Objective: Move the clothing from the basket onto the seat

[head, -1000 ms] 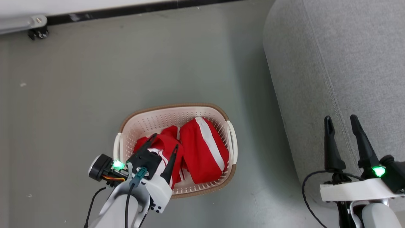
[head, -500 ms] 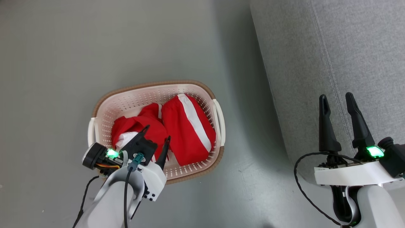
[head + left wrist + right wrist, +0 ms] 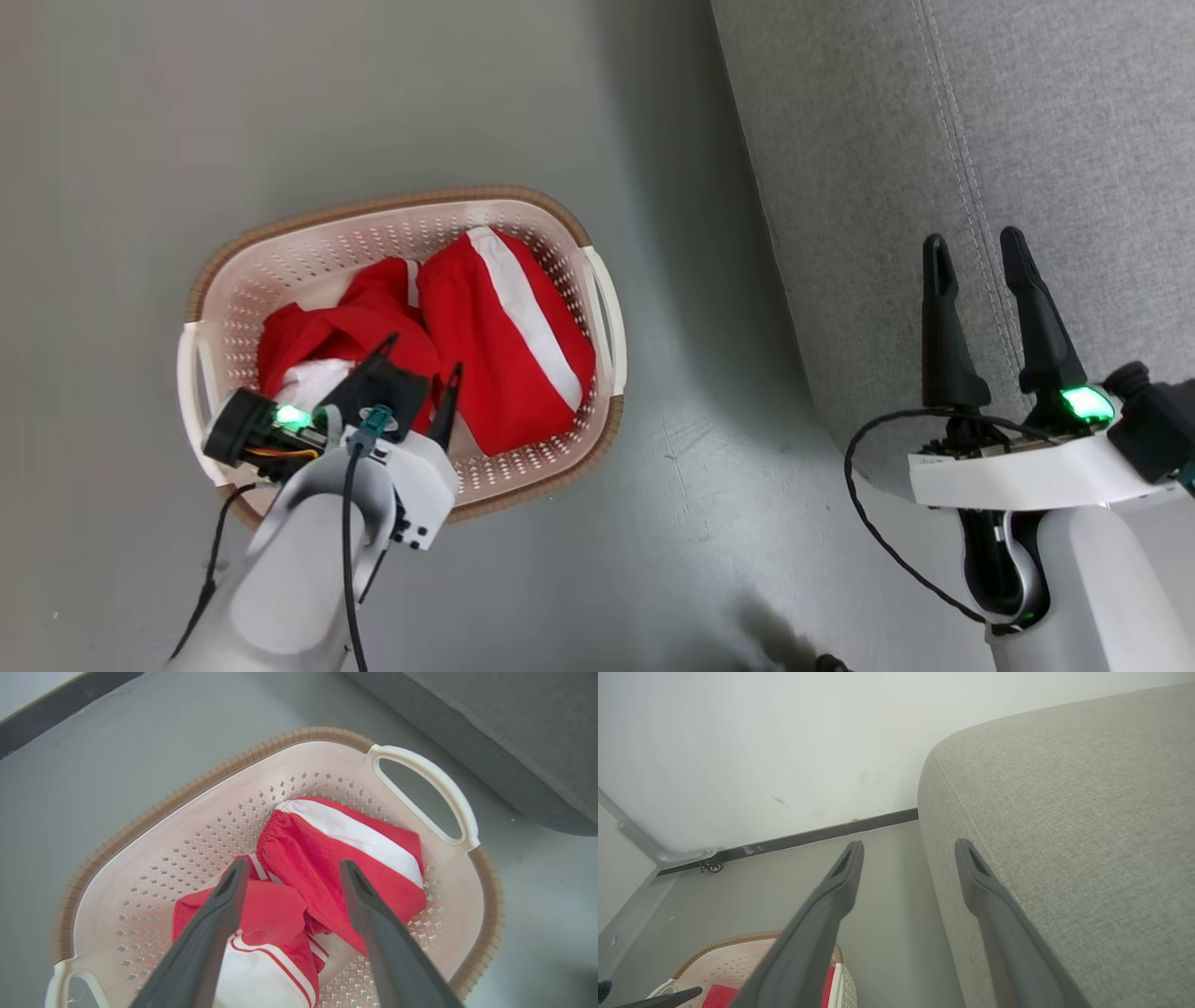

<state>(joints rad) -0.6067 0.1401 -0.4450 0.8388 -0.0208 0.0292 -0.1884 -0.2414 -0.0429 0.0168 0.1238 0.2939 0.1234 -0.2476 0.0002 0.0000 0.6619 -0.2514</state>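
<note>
down on the grey floor (image 3: pixel 233 93), just beside the seat (image 3: pixel 980 112), the basket (image 3: pixel 308 266) holds all the clothing (image 3: pixel 439 327): one red garment with a broad white stripe (image 3: pixel 495 355) on the side nearer the seat, and a more crumpled garment (image 3: pixel 327 336) next to it, the two touching. we judge the task barely begun: nothing lies on the seat as far as we see it, and both pieces are left to lift and carry across.

our left gripper (image 3: pixel 423 355) hangs over the basket with its fingers (image 3: pixel 231 886) spread wide, gripping nothing; in the left wrist view they straddle the place where the two garments meet. our right gripper (image 3: pixel 973 239) is likewise spread and empty, poised over the seat's rounded edge.

whether the left fingertips touch the cloth or stand just above it is not clear from either view. the left wrist (image 3: pixel 411 476) covers the near part of the crumpled garment in the head view, and the clothing hides much of the basket's floor. the seat runs off the top and right of the head view, so its far part is unknown to us.
</note>
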